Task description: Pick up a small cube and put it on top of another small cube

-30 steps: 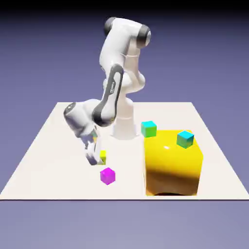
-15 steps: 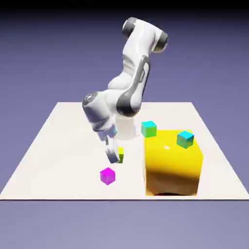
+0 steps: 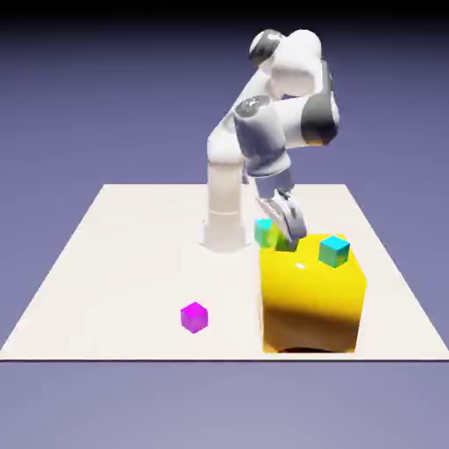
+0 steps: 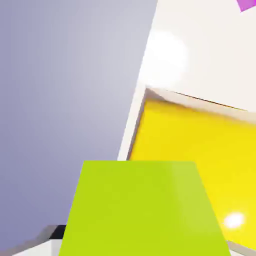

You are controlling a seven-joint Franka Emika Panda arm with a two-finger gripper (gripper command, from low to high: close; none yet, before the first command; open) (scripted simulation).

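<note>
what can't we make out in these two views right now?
- Exterior view: the small cube in the gripper is mostly hidden by the fingers, against the green-teal cube; whether those touch is unclear.
- Hand view: held cube fills the bottom, hiding the fingertips.
- Hand view: magenta cube cut off by the top edge.
- Hand view: large yellow block cut by the right edge; the teal cube on it isn't in view.
</note>
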